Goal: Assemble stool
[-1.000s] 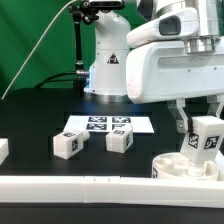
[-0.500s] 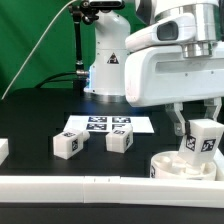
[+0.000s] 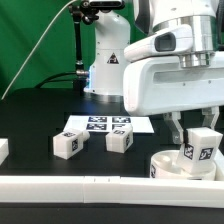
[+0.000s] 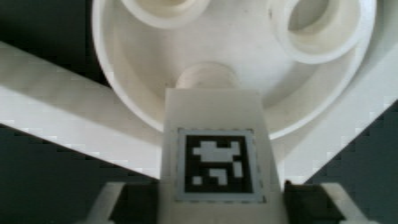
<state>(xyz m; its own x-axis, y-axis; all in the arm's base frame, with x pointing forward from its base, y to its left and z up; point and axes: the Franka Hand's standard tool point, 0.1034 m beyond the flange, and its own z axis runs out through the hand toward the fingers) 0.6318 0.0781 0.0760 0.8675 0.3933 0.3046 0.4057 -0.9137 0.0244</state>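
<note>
**Leg pinched above the seat, close to the front bar**

Clamped in the gripper [image 3: 199, 138]: one white leg [image 3: 203, 147], upright, tag outward, with fingers [image 3: 174, 128] pressed against two opposite sides. Hangs over the round seat [image 3: 165, 170] at 4 o'clock in the exterior view; cannot tell whether touching. From the wrist, shows the leg's [image 4: 217, 140] rounded end over the seat's [image 4: 134, 70] middle, between two round hollows. Little room there: seat rim just beside the long white bar [image 3: 80, 188] along 6 o'clock. Two loose legs [image 3: 67, 144] at 7 o'clock, apart from each other, just beside the marker board [image 3: 108, 125]. Wide open black table [image 3: 40, 115] from 9 to 10 o'clock, apart from one white block [image 3: 3, 150] cut off at the 9 o'clock edge.
</note>
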